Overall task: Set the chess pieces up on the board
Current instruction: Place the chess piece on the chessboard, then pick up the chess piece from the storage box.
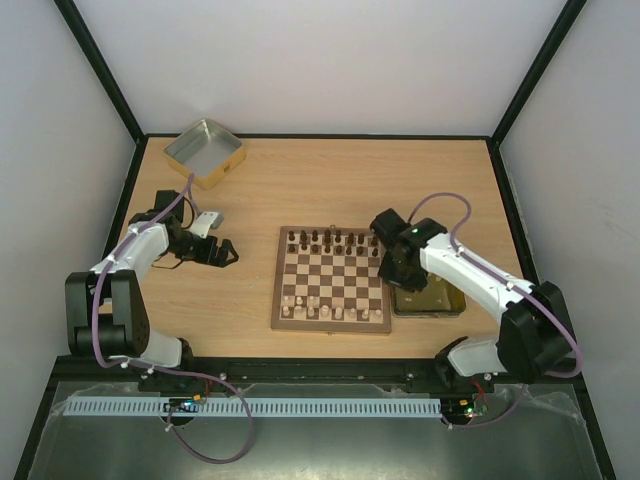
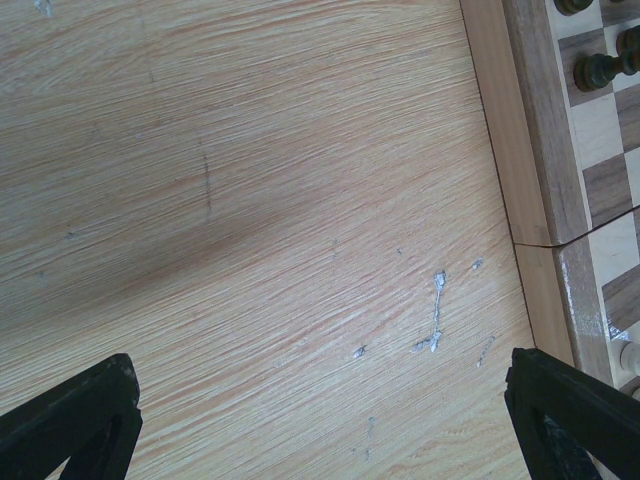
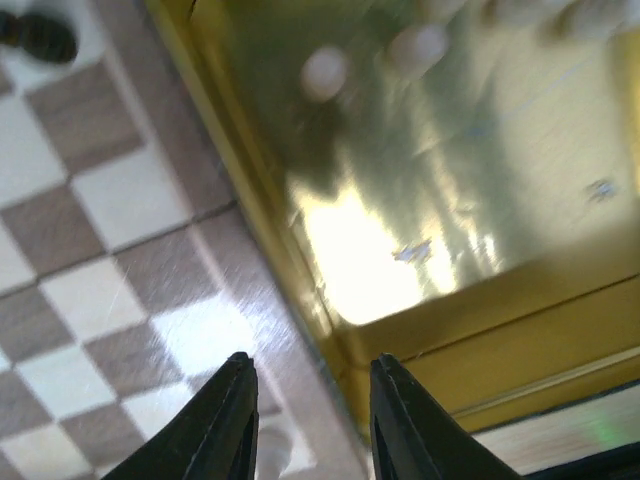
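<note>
Chess pieces (image 3: 420,45) (pale blurs) in tray (image 3: 470,330), half under right arm (image 1: 468,270).

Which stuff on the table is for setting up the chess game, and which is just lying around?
For the job: board, dark pieces on its far rows, pale pieces on its near rows, gold tray beside it holding blurry pale lumps, maybe pieces.
Lying about: metal tin at the far left corner.
</note>
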Motion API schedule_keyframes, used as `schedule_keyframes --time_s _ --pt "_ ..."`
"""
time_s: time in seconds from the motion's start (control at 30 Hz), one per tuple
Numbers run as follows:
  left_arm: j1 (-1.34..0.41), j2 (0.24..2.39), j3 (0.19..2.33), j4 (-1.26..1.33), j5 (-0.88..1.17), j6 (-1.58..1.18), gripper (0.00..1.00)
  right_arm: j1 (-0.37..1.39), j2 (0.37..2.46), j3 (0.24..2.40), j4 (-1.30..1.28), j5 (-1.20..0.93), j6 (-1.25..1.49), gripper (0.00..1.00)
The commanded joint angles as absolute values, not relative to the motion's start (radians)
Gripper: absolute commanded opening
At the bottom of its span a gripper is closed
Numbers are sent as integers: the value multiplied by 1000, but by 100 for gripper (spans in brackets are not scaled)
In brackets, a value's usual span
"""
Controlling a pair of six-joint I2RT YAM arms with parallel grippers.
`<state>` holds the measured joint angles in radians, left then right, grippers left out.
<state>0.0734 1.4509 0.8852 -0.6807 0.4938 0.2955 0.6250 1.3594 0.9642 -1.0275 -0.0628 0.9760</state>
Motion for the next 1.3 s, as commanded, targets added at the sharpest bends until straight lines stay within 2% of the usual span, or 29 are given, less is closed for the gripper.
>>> schedule_keyframes --time_s 0.0,0.13,0.4,1.27 --pt "83 1456 910 -701 503 302 99 499 1364 988 -1081 7 868 30" --pt "83 1461 911 -703 503 303 99 391 1398 979 -1028 -27 810 30" --pt "83 1473 913 -705 502 303 99 299 1524 988 -900 -90 773 29" --pt "90 1448 907 -697 495 297 99 279 1694 1064 -838 -60 729 27"
